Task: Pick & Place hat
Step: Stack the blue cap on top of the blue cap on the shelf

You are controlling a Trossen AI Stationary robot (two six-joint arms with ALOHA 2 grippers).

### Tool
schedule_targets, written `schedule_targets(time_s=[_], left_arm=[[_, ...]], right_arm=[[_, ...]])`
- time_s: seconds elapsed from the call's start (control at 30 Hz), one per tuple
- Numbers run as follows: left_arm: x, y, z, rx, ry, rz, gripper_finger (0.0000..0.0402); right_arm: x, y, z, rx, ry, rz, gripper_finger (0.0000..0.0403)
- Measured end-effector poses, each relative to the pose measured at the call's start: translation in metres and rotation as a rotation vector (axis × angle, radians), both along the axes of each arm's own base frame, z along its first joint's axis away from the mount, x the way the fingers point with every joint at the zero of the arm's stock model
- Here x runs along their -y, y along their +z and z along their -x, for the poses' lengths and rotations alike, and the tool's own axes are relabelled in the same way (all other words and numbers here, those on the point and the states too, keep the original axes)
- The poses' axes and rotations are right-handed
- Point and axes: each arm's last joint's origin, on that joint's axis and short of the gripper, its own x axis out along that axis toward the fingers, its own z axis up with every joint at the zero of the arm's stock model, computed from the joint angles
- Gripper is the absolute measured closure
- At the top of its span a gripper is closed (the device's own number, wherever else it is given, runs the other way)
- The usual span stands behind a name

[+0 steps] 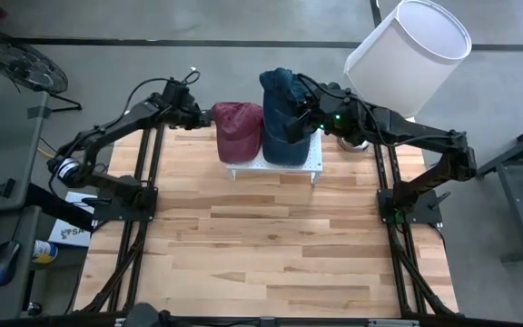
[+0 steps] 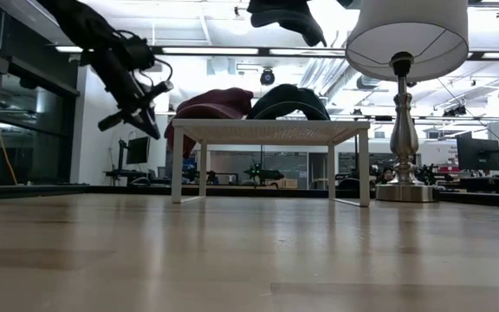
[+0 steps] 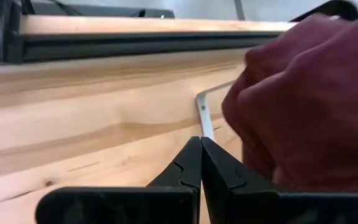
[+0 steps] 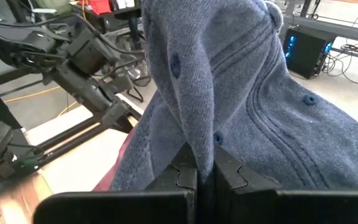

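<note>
A blue cloth hat (image 1: 280, 95) hangs from my shut right gripper (image 1: 300, 116), high over a small white stand (image 1: 313, 163); in the low view it shows at the picture's top (image 2: 286, 17). A maroon hat (image 1: 240, 130) rests on the stand's left half. The low view shows a second dark domed hat (image 2: 289, 101) lying beside the maroon one (image 2: 213, 104). My left gripper (image 1: 205, 116) is shut and hovers just left of the maroon hat (image 3: 309, 106), near the stand's corner (image 3: 204, 109), touching nothing. My right gripper (image 4: 204, 165) pinches a raised fold of the blue hat's crown (image 4: 197, 134) between its two fingers. The fingers come from the table's right side. The hat is lifted clear of the stand and droops around the fingers, slack.
A lamp with a big white shade (image 1: 409, 50) stands at the table's far right corner, its base (image 2: 403, 191) right of the stand. The wooden tabletop (image 1: 271, 245) nearer than the stand is bare. Arm frames run along both table sides.
</note>
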Motion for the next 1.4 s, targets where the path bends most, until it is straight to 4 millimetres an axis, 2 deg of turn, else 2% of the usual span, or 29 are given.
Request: schedule_targets(time_s=[0.27,0.83,1.17,1.4], left_arm=[[-0.01,-0.016,-0.011,0.062,-0.085,0.072,0.0401],[-0.008,-0.008,-0.024,0.238,-0.221,0.079,0.0401],[0.0,-0.007,-0.036,0.24,-0.234,0.078,0.0401],[0.0,-0.004,-0.04,0.275,-0.237,0.066,0.0401]], right_arm=[[0.001,-0.001,0.001,-0.019,-0.017,0.013,0.04],[0.01,-0.011,0.008,-0.079,-0.076,-0.071,0.04],[0.021,-0.018,0.015,-0.108,-0.123,-0.16,0.04],[0.028,-0.027,0.01,-0.118,-0.107,-0.229,0.04]])
